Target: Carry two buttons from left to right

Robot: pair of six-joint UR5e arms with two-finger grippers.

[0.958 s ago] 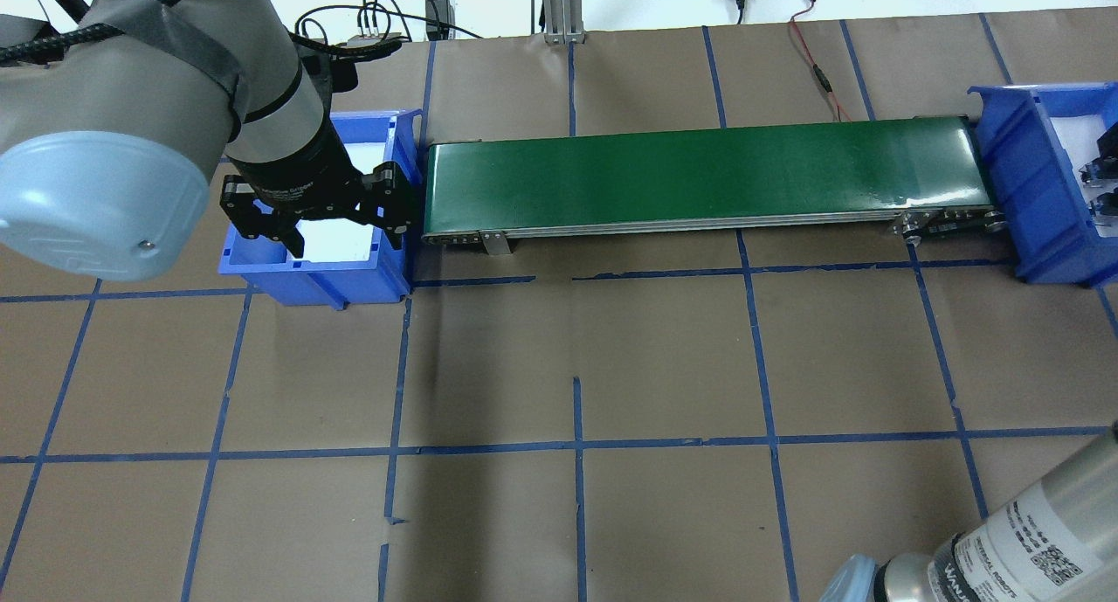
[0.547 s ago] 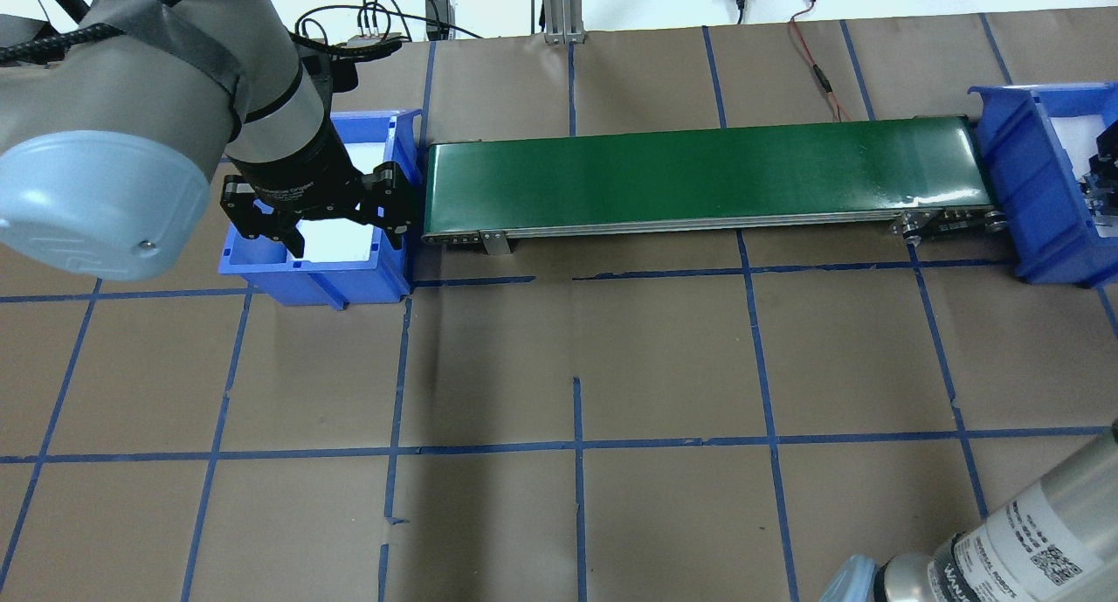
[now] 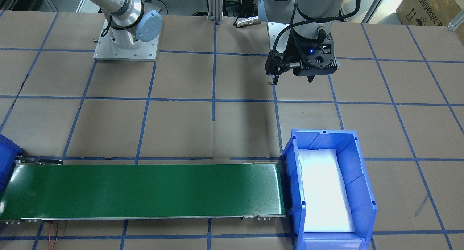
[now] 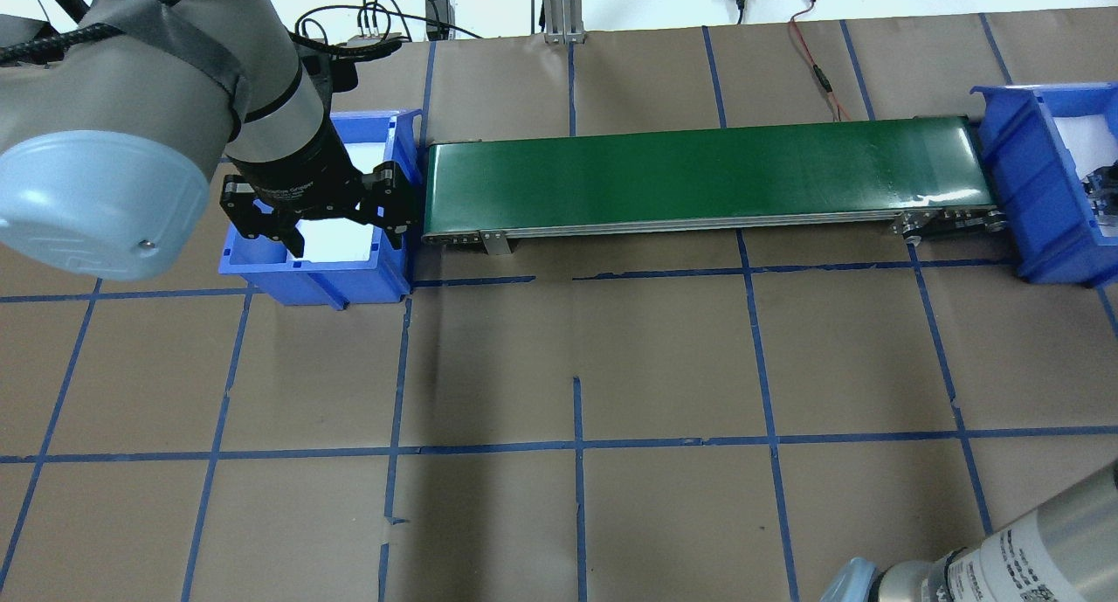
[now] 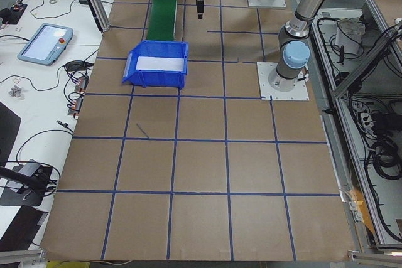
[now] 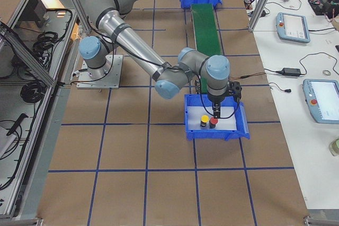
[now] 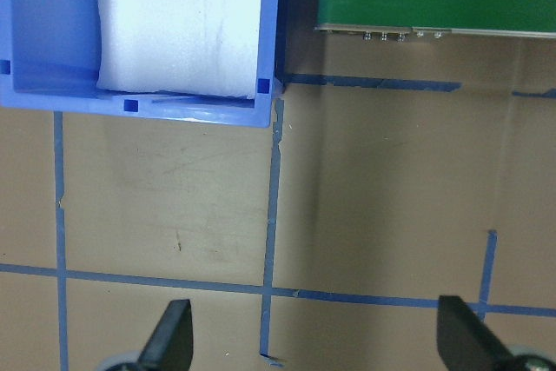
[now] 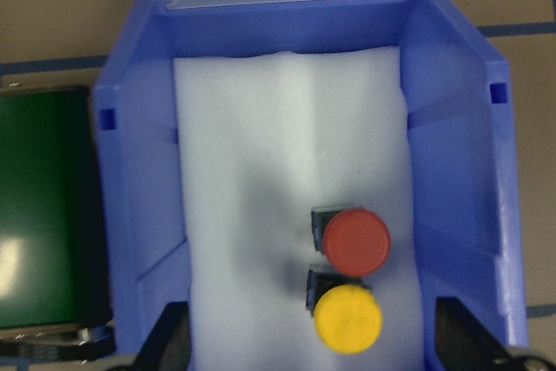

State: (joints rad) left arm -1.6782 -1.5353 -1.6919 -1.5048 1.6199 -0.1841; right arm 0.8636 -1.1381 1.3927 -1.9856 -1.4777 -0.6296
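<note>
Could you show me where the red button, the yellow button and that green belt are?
red button (image 8: 357, 241), right wrist view, middle of its round cap.
yellow button (image 8: 347, 320), right wrist view, middle of its round cap.
green belt (image 4: 699, 174), overhead view, middle of its top surface.

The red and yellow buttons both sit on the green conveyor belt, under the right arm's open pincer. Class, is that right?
Not quite. The right wrist view shows the red button and yellow button lying on white foam inside the blue bin, beside the belt, under the open right pincer.
</note>
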